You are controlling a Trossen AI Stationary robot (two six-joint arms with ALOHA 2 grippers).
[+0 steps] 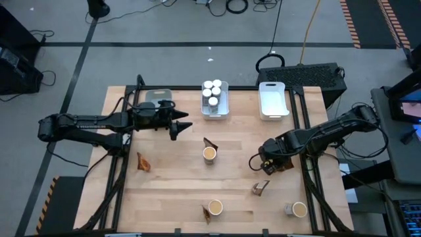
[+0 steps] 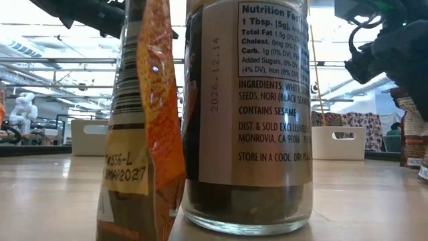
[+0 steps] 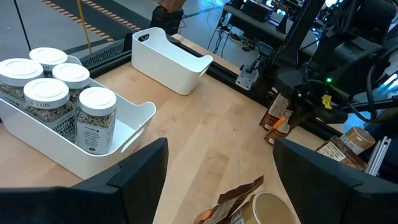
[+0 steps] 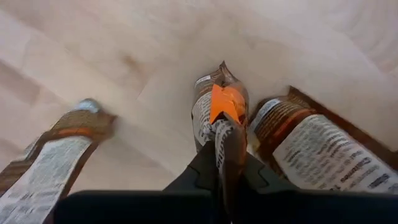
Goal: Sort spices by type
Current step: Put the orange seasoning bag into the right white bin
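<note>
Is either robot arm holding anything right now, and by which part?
The right gripper pinches a brown pouch by its top edge. The left gripper holds nothing.

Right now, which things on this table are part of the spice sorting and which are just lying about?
Part of the job:
- white-capped glass jars in the white tray
- round tan-topped tubs
- brown crinkled pouches; right gripper pinches one

Lying about:
- black keyboard
- floor cables

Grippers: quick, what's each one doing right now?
Left gripper: open, empty, beside the jar tray.
Right gripper: shut on a brown pouch.
</note>
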